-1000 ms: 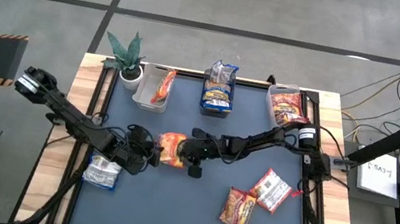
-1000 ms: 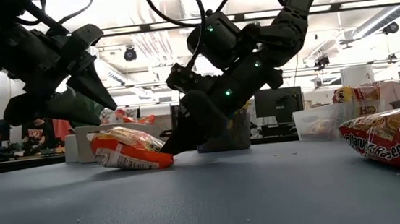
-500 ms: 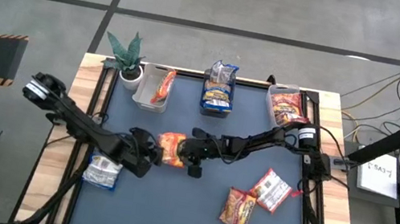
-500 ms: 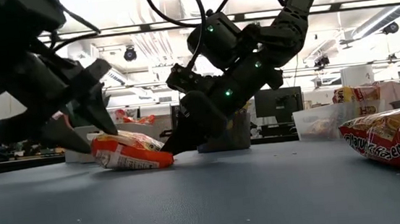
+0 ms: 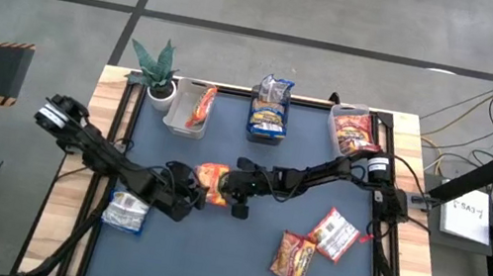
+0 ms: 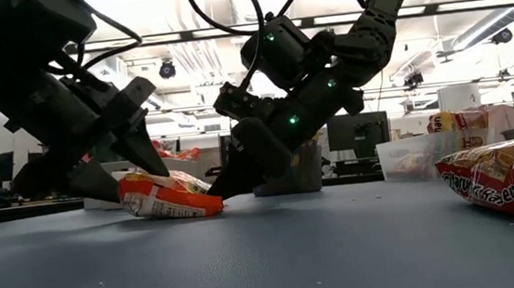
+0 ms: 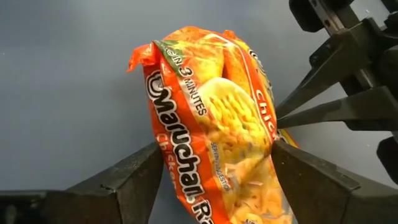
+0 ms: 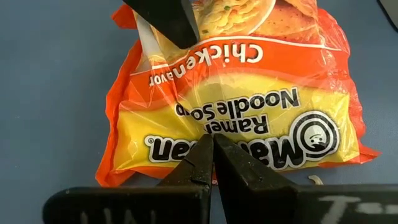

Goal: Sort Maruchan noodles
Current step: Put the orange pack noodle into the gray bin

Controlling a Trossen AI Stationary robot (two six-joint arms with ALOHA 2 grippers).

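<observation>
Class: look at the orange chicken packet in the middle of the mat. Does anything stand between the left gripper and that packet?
Nothing visible does. The left gripper has its open jaws either side of the orange packet. The shut right gripper presses the packet's far edge, not in between.

Bright overhead lighting, glare, soft shadows

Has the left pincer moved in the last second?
Yes. In the low view the left pincer has come down toward the orange noodle packet and now straddles it with fingers open.
</observation>
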